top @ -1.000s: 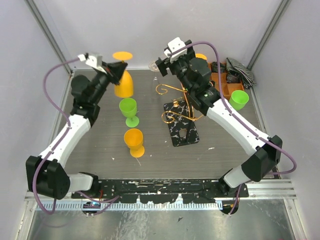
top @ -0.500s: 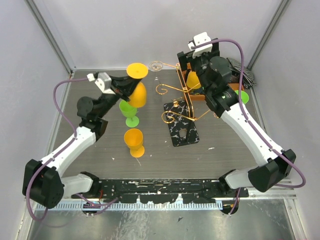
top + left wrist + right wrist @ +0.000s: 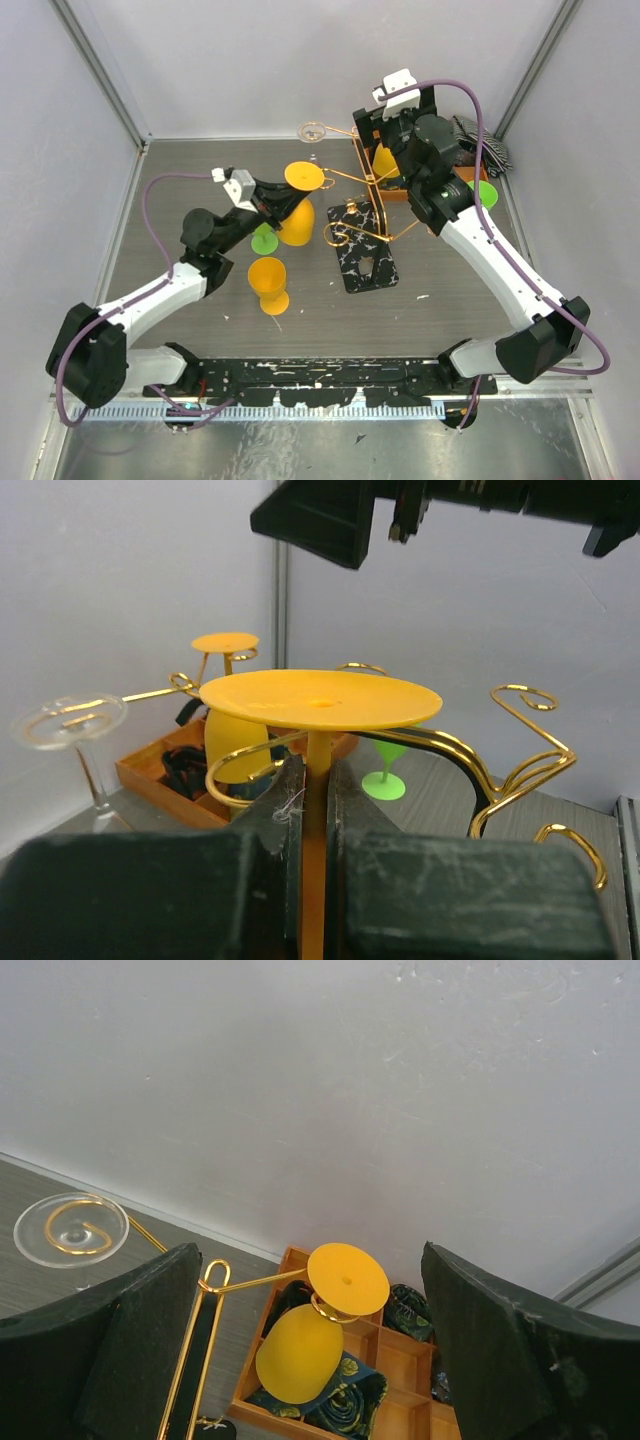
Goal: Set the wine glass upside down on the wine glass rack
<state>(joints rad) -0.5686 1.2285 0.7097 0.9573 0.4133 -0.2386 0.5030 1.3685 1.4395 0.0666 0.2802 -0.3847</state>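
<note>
My left gripper (image 3: 278, 203) is shut on the stem of an orange wine glass (image 3: 297, 222) held upside down, its foot (image 3: 304, 177) on top. It is at the left side of the gold wire rack (image 3: 365, 190), which stands on a marbled base (image 3: 365, 262). In the left wrist view the stem (image 3: 316, 780) is clamped between my fingers (image 3: 283, 798). The foot (image 3: 320, 698) is level with the curled rack arms (image 3: 520, 750). My right gripper (image 3: 385, 125) is open and empty above the back of the rack. An orange glass (image 3: 305, 1352) hangs there upside down.
A clear glass (image 3: 314, 131) hangs on the rack's far arm. An upright orange glass (image 3: 268, 283) and a green glass (image 3: 264, 240) stand left of the base. An orange compartment tray (image 3: 400, 1385) and another green glass (image 3: 485, 190) are at the back right.
My left arm has carried the upside-down orange glass right and nearer, from the back left up to the rack's left side. My right gripper swung right to the rack's back, then held still.
</note>
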